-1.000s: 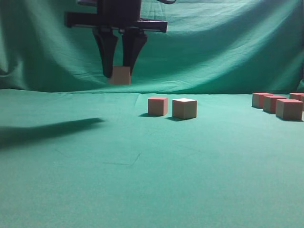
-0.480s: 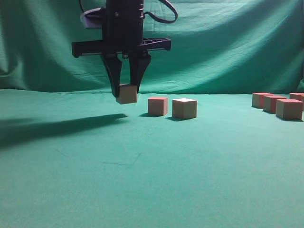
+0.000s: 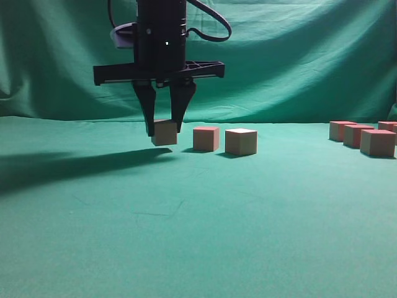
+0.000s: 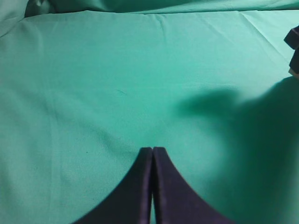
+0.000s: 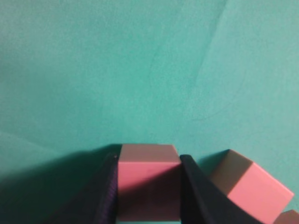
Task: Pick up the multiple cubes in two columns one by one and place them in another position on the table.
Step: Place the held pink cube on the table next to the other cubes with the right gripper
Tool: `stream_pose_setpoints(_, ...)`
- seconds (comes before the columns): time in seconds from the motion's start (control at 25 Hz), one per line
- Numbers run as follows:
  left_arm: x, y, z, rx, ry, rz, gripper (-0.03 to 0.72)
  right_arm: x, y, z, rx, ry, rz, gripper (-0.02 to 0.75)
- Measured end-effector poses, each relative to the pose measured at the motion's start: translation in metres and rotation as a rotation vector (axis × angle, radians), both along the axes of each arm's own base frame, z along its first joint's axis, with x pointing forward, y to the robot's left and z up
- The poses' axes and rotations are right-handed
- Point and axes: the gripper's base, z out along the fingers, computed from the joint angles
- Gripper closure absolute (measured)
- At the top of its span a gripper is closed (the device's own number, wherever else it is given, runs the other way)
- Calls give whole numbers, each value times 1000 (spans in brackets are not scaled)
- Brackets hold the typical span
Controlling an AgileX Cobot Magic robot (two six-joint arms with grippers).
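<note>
My right gripper [image 3: 164,131] has reached across to left of centre and is shut on a cube [image 3: 166,136], which hangs low over the green table [image 3: 198,230]. In the right wrist view that pinkish-red cube [image 5: 148,186] fills the gap between the black fingers [image 5: 105,196]. A second cube [image 5: 247,184] lies just to its right. Two cubes [image 3: 206,138] [image 3: 240,141] stand in a row on the cloth right of the held one. My left gripper [image 4: 153,150] is shut and empty above bare cloth.
Several more cubes [image 3: 378,142] [image 3: 358,135] cluster at the far right edge of the table. A draped green backdrop [image 3: 298,56] hangs behind. The arm's long shadow [image 3: 68,167] falls across the cloth to the left.
My right gripper has come down with the cube from well above the table to just over the cloth, drifting slightly right towards the two standing cubes. Its grip is unchanged.
</note>
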Motion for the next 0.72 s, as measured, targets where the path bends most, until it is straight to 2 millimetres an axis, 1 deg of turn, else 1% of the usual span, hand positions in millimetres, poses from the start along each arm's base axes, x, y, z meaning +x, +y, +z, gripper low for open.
stream_pose_setpoints(0.36,0,0,0,0,0,0,688,0,-1,-1,9,-1,-51,475)
stream_pose_setpoints(0.56,0,0,0,0,0,0,688,1,0,-9,-6,10,-51,475)
stream_pose_setpoints(0.72,0,0,0,0,0,0,688,2,0,-8,-3,7,-54,475)
